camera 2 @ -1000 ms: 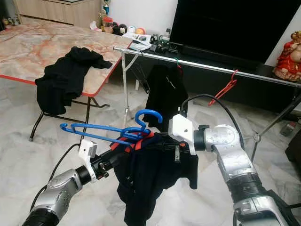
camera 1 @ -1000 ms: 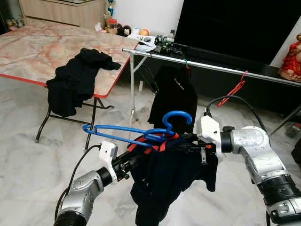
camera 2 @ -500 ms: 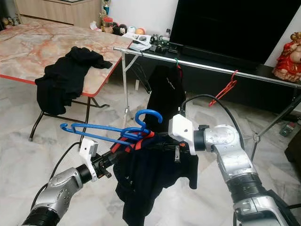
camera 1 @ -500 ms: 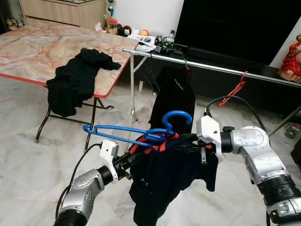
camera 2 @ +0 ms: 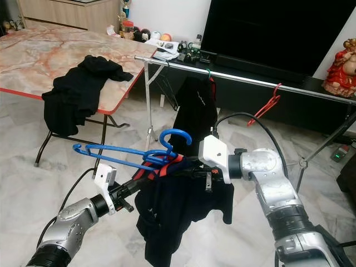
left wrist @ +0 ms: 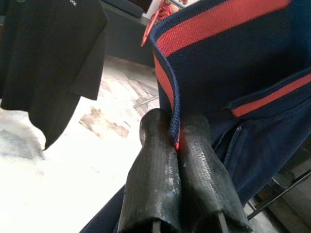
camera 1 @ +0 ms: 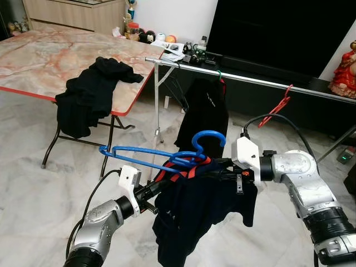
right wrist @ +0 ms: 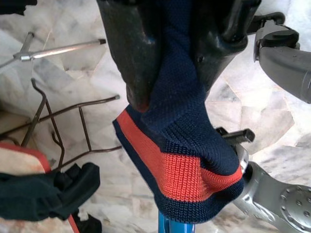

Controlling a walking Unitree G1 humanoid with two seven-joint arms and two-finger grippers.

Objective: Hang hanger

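1. Head views: a navy garment with a blue hanger (camera 1: 161, 158) only half inside its collar is held between both arms, short of the clothes rail (camera 1: 250, 79). Lifting it level should let the hook clear the rail.
2. Left wrist view: the left gripper (left wrist: 176, 145) is closed, pinching the red-striped hem.
3. Right wrist view: the right gripper (right wrist: 170, 73) clamps navy knit, the hanger just beyond.

Your left arm: raised, reaching forward and inward; left gripper (left wrist: 176, 145) with fingers pressed together on fabric. Your right arm: bent across the front; right gripper (right wrist: 170, 73) with fingers clamped over knit cloth.
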